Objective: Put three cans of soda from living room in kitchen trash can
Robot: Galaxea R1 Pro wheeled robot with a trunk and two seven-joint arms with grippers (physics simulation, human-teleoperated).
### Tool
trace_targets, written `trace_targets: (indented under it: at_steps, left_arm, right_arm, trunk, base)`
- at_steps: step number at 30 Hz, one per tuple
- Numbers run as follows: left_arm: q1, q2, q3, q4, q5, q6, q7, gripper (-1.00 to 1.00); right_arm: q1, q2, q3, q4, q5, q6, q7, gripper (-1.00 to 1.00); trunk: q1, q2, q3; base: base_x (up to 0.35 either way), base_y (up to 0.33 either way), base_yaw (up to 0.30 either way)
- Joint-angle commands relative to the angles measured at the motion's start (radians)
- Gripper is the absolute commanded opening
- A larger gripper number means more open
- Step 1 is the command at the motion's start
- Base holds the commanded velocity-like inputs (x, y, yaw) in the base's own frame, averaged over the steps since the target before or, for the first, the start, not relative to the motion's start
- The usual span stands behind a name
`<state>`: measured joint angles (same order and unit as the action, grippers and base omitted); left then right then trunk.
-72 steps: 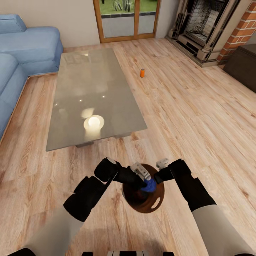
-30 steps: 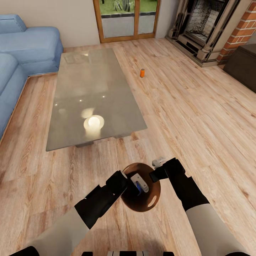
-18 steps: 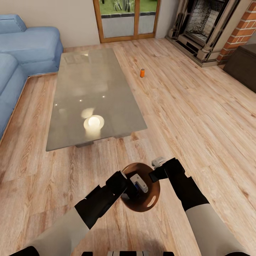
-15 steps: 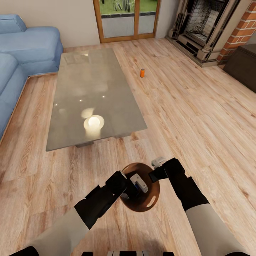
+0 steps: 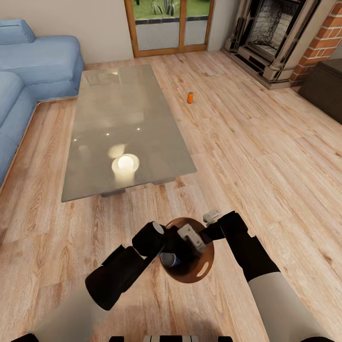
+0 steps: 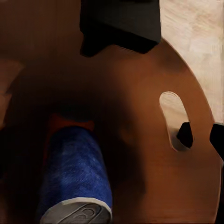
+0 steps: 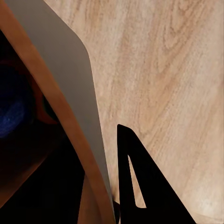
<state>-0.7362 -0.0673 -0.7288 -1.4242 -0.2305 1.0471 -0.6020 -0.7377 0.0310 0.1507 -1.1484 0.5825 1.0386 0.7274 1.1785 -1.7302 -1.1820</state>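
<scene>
The blue soda can leans roughly upright inside the trash can, directly below the left gripper, atop something orange that may be another can. The left gripper's fingers look parted and empty; a moment ago they were deeper in the bucket, and the arm has since lifted. The right gripper grips the rim. The remaining orange can stands upright on the floor far ahead of both hands, slightly nearer the right.
</scene>
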Motion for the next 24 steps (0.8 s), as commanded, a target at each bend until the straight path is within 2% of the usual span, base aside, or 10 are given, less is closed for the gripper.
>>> trace_targets:
  at_steps: [1,5,7,11,16,17,21,22,23,24]
  left_arm:
    - [0.0,0.012,0.0,-0.014,0.001,0.0,-0.01,1.0]
    - [0.001,0.09,0.013,-0.063,0.002,0.0,-0.087,1.0]
    - [0.001,0.114,0.026,-0.068,0.003,0.0,-0.098,1.0]
    - [0.001,0.193,0.106,-0.081,0.004,0.0,-0.116,1.0]
    - [0.003,0.259,0.203,-0.083,0.004,0.0,-0.156,1.0]
    - [0.005,0.28,0.277,-0.081,0.003,-0.02,-0.18,1.0]
    - [0.013,0.293,0.434,-0.073,0.002,-0.075,-0.218,1.0]
    - [0.019,0.293,0.524,-0.063,0.001,-0.101,-0.233,1.0]
    - [0.022,0.293,0.567,-0.057,0.001,-0.115,-0.239,1.0]
    - [0.028,0.292,0.643,-0.043,0.001,-0.147,-0.247,1.0]
  right_arm:
    - [0.0,0.0,0.0,0.0,-0.025,0.009,0.003,-1.0]
    - [0.0,-0.003,-0.003,0.001,-0.026,0.009,0.003,-1.0]
    - [0.0,-0.004,-0.004,0.001,-0.026,0.009,0.003,-1.0]
    - [0.0,-0.008,-0.007,0.001,-0.027,0.009,0.004,-1.0]
    - [0.0,-0.01,-0.008,0.001,-0.028,0.009,0.004,-1.0]
    - [0.0,-0.011,-0.008,0.001,-0.029,0.009,0.004,-1.0]
    - [0.0,-0.014,-0.01,0.0,-0.028,0.009,0.005,-1.0]
    - [0.001,-0.023,-0.011,-0.002,-0.028,0.009,0.006,-1.0]
    - [0.001,-0.032,-0.012,-0.003,-0.028,0.009,0.008,-1.0]
    - [0.001,-0.061,-0.016,-0.004,-0.03,0.009,0.013,-1.0]
  trunk:
    - [0.0,0.0,0.0]
    - [0.0,0.0,0.0]
    - [0.0,0.0,0.0]
    - [0.0,0.0,0.0]
    - [0.0,0.0,0.0]
    - [0.0,0.0,0.0]
    - [0.0,0.0,0.0]
    - [0.0,0.0,0.0]
    - [0.0,0.0,0.0]
    - [0.0,0.0,0.0]
  base:
    - [0.0,0.0,0.0]
    - [0.0,0.0,0.0]
    - [0.0,0.0,0.0]
    - [0.0,0.0,0.0]
    - [0.0,0.0,0.0]
    - [0.0,0.0,0.0]
    - [0.0,0.0,0.0]
    - [0.0,0.0,0.0]
    - [0.0,0.0,0.0]
    - [0.0,0.0,0.0]
